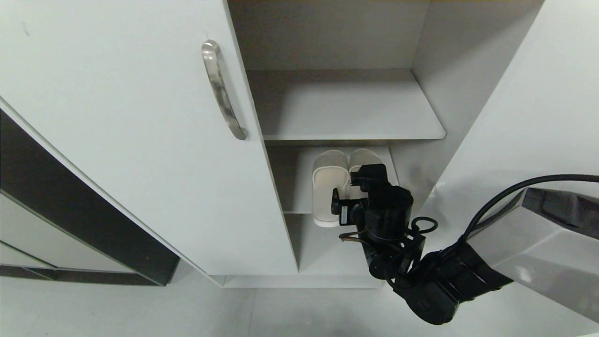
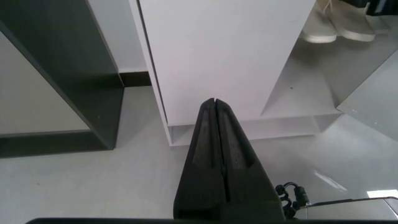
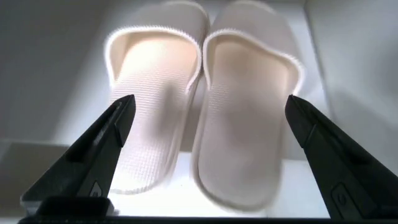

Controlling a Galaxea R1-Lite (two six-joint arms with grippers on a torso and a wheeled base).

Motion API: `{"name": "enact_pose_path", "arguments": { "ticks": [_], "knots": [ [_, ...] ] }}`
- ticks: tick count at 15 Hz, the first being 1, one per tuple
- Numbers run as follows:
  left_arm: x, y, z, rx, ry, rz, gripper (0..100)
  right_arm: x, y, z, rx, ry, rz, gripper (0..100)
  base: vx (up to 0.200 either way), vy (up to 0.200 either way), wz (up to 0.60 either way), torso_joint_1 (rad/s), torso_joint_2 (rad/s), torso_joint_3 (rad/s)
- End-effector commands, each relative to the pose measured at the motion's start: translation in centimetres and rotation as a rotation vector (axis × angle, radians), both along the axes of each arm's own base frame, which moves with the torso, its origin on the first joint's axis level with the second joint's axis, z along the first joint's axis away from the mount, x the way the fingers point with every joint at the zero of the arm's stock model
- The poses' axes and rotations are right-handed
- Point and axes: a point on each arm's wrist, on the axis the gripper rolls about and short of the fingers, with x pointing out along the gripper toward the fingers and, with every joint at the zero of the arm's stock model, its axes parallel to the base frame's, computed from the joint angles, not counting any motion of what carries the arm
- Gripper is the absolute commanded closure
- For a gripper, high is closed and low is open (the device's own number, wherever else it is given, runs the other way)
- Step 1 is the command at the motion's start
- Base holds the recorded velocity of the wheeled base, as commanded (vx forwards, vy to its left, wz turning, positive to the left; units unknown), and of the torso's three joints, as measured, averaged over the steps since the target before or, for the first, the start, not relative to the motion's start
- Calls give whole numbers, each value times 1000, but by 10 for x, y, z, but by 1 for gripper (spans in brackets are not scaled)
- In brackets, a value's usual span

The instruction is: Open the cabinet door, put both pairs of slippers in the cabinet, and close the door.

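So, door [image 1: 538,93] is open, one pair [image 1: 330,183] shelved mid-frame, right gripper [image 3: 209,102] spread wide by it (left gripper [image 2: 214,106] clenched); second pair and closing remain, I'd say.

Bright, even room light falls on the white cabinet door [image 1: 117,117] in my head camera, while the shelves [image 1: 346,107] behind it sink into grey shadow, darkest at the back. On my right wrist feed the slippers [image 3: 239,118] glow nearly washed out. Glints streak the handle [image 1: 222,93] and the glossy floor [image 2: 137,180]; the wide lens splays straight edges.
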Motion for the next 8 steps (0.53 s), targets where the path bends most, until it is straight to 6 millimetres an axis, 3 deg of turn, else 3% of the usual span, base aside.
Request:
{"name": "enact_pose_path", "arguments": {
  "ticks": [1,2,8],
  "knots": [
    [0,0,0,0,1,0,100,-10,-1,9,8,-8,16,0,0,0,0,0,0,0],
    [0,0,0,0,1,0,100,-10,-1,9,7,-8,16,0,0,0,0,0,0,0],
    [0,0,0,0,1,0,100,-11,-1,6,2,-2,18,0,-200,0,0,1,5,1]
  ]
}}
